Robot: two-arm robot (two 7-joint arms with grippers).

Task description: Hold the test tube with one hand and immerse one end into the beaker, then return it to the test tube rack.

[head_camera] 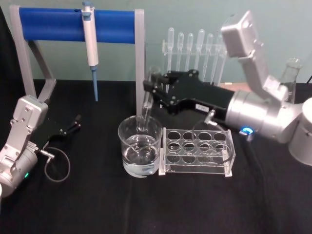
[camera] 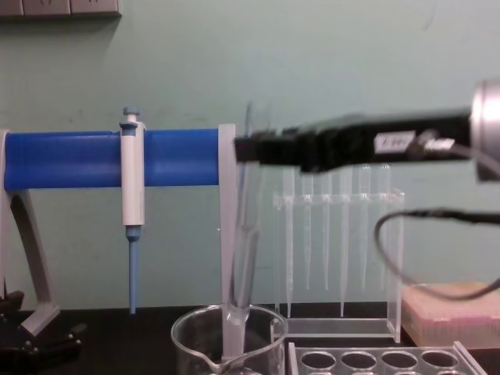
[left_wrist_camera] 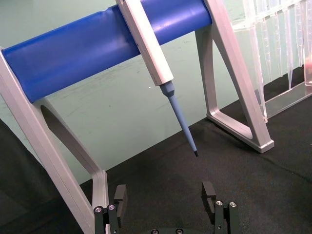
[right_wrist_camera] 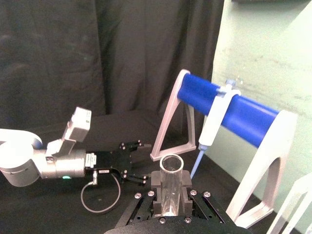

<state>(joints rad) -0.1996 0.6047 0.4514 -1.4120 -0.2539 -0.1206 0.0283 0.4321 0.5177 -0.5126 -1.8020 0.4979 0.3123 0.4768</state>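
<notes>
My right gripper [head_camera: 150,90] is shut on the upper part of the test tube [head_camera: 147,105], a clear glass tube held nearly upright and slightly tilted. The tube's lower end is inside the beaker [head_camera: 140,146], a wide glass cylinder holding some clear liquid. I cannot tell whether the end touches the liquid. From the chest view the tube [camera: 241,242] drops into the beaker [camera: 226,336] below the right gripper [camera: 246,148]. In the right wrist view the tube's rim [right_wrist_camera: 171,168] sits between the fingers. My left gripper [head_camera: 75,122] is held open above the table at the left.
A clear rack with round holes [head_camera: 197,151] stands just right of the beaker. Behind it is a blue-barred stand [head_camera: 58,24] with a hanging pipettor [head_camera: 90,44], and a row of plastic pipettes [head_camera: 195,46]. A glass flask [head_camera: 291,73] stands at the far right.
</notes>
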